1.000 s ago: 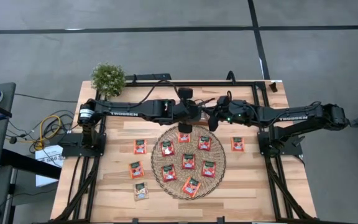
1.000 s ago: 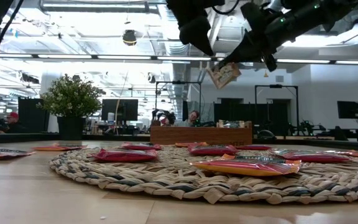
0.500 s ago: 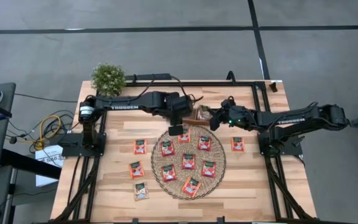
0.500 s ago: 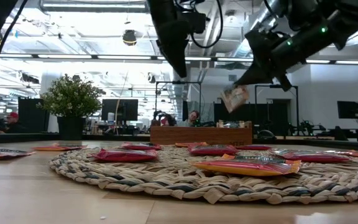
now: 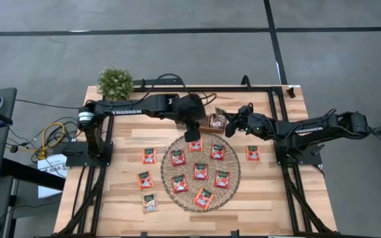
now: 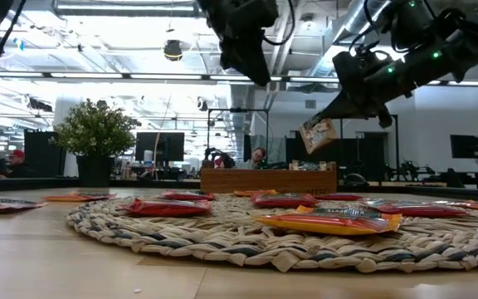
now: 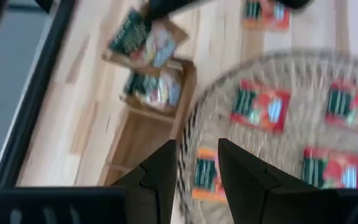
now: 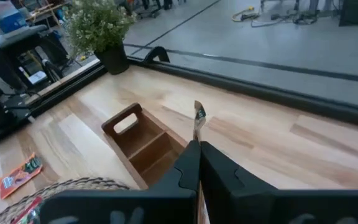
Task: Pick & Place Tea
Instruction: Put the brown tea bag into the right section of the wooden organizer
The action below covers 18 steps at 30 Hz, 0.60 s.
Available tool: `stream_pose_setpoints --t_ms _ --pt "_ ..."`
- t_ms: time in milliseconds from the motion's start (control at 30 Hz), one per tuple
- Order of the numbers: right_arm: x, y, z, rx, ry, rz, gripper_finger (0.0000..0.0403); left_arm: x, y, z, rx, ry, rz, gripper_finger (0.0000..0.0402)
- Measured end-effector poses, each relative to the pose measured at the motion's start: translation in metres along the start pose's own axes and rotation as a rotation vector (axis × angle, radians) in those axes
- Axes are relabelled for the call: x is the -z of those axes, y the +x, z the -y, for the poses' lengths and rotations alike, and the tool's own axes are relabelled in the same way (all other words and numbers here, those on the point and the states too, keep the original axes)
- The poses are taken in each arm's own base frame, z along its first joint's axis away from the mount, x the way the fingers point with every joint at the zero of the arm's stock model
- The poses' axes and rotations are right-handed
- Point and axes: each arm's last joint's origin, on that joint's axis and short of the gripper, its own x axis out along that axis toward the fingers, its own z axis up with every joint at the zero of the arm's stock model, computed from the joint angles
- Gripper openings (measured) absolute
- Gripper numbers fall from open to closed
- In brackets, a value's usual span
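The right gripper [image 5: 227, 125] is clamped on a pale tea sachet [image 6: 317, 134], holding it in the air above the wooden tray [image 5: 210, 123] at the far edge of the counter [image 5: 124, 198]; a second ago that sachet hung higher and nearer the left arm, and it has since dropped lower and moved over the tray. From the right wrist the sachet [image 8: 198, 118] shows edge-on, standing up between the closed fingers, with the tray [image 8: 138, 144] below and beyond it. The left gripper [image 5: 192, 136] hovers above the far rim of the round woven mat [image 5: 233, 192], its fingers [image 7: 161, 168] slightly parted and holding nothing; a second ago it was close beside the right gripper, and it has now pulled apart from it, toward the mat. Below it, the left wrist view shows a red-orange sachet [image 7: 205, 177] lying on the mat's edge, and one sachet [image 7: 151, 89] already in the tray. Other red-orange sachets [image 5: 200, 171] lie spread on the mat; several more lie on the bare counter beside it, among them a pale one [image 5: 150, 202] near the front; a small potted plant [image 5: 115, 83] stands at the far left corner.
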Motion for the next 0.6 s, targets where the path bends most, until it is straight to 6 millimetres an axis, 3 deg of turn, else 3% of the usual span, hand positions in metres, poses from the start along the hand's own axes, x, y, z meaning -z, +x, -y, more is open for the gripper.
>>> stream_pose_setpoints --t_ms 133,367,600 --pt "-0.003 0.003 0.005 -0.015 -0.016 0.0 0.0 0.024 -0.012 -0.005 -0.005 -0.079 0.102 0.011" --pt "-0.008 0.007 0.012 -0.028 -0.021 0.002 0.0 0.074 -0.051 -0.008 -0.019 -0.182 0.228 0.011" --pt "0.0 0.019 0.004 -0.083 0.018 0.014 0.0 0.113 -0.086 -0.011 -0.103 -0.274 0.343 0.011"
